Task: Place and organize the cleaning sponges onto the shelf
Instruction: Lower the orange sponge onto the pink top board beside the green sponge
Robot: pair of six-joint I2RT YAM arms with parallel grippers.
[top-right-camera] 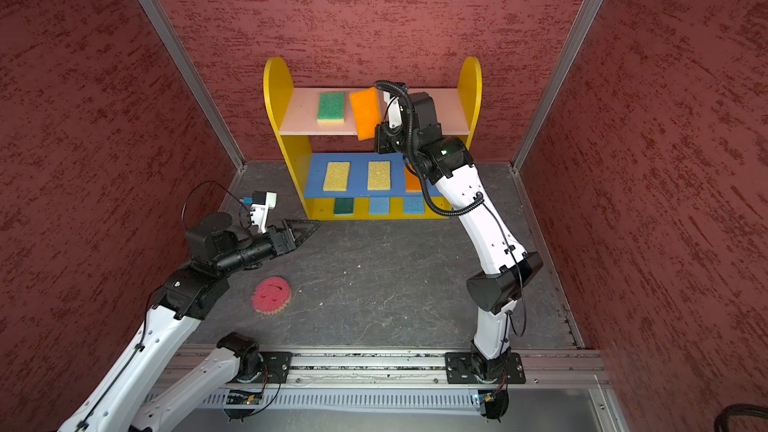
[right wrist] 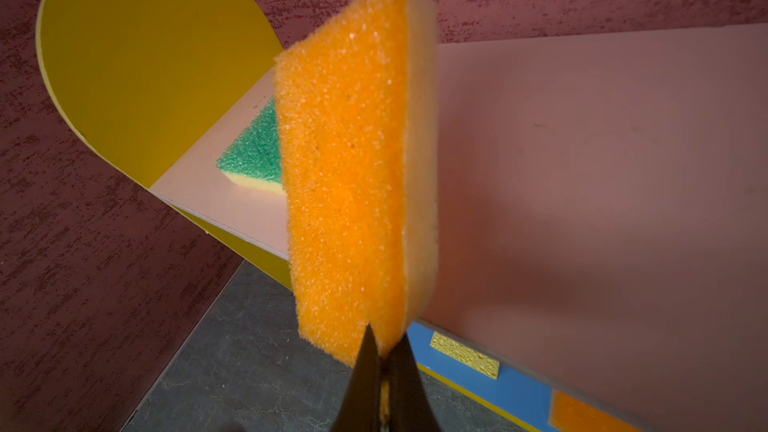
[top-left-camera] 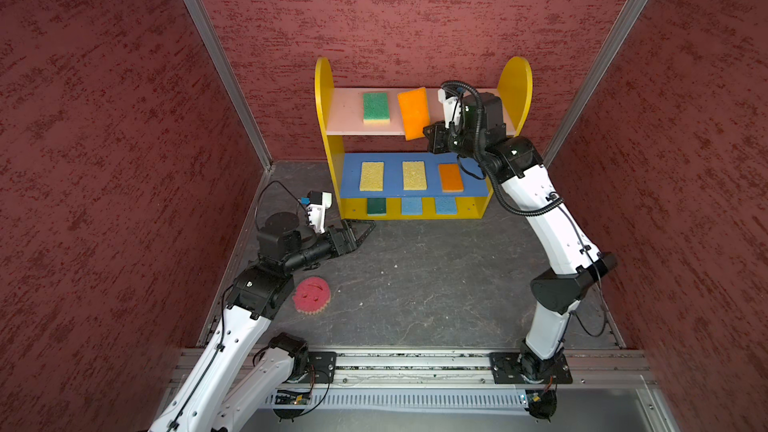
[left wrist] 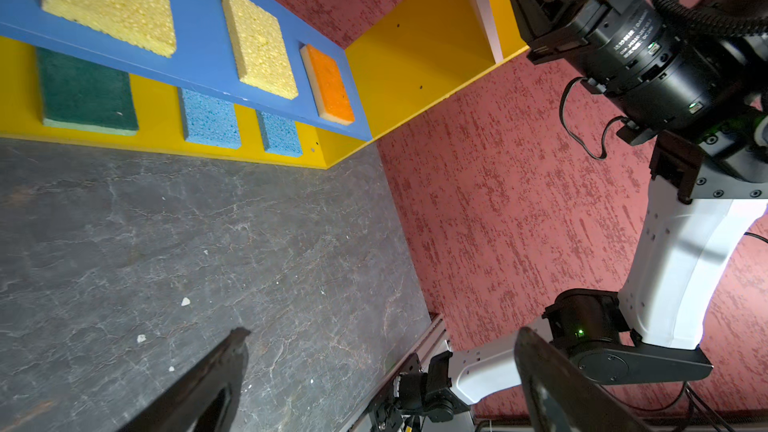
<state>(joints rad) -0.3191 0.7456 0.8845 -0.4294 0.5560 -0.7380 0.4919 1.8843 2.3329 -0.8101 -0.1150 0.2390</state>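
One orange sponge (top-left-camera: 413,114), clenched at its near end by the right jaws, hangs tilted over the shelf's (top-left-camera: 324,89) pink board (top-left-camera: 347,116), long axis pointing rearward, beside the green sponge (top-left-camera: 376,107); left jaws gape empty.

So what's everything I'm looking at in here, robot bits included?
shelf: one, yellow sides, against the back wall
green sponge: one, flat on the pink board
held orange sponge: one, tilted over the pink board
second orange sponge: one, flat on the blue board
pale yellow sponges: two, on the blue board
dark green sponge: one, on the yellow base
blue sponges: two, on the yellow base
smiley sponge: one, pink-red, on the table by the left arm
table: one, dark grey
walls: three, red
left arm, right arm: white and black
left jaws: open, empty
right jaws: pinching the held orange sponge
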